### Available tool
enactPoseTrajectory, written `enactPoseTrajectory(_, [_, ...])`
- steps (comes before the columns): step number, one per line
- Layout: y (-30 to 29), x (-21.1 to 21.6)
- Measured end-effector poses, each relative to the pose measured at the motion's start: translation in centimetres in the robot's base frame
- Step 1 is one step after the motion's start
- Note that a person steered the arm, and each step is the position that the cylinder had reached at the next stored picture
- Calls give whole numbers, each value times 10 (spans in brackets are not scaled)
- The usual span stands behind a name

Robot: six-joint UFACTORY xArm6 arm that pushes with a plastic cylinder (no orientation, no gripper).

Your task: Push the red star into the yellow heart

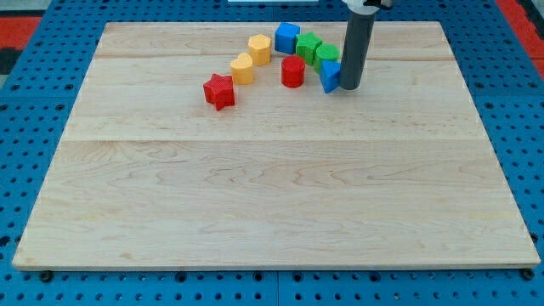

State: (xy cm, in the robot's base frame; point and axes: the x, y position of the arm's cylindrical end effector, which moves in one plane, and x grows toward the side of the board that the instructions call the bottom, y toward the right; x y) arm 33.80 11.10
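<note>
The red star (219,91) lies on the wooden board (272,195) in the upper middle. The yellow heart (242,69) sits just up and to the right of it, with a small gap between them. My tip (350,87) is far to the right of both, touching the right side of a blue block (329,76). The rod rises from there to the view's top.
A yellow hexagon (259,48) sits above the heart. A blue block (286,37) is at the top. Two green blocks (308,46) (326,55) lie right of it. A red cylinder (293,72) stands left of my tip.
</note>
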Motion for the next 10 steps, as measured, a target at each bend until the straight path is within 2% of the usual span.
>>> enactPoseTrajectory(1, [6, 0])
enactPoseTrajectory(2, [13, 20])
enactPoseTrajectory(3, [-9, 45])
enactPoseTrajectory(7, [-196, 73])
enactPoseTrajectory(10, [-207, 33])
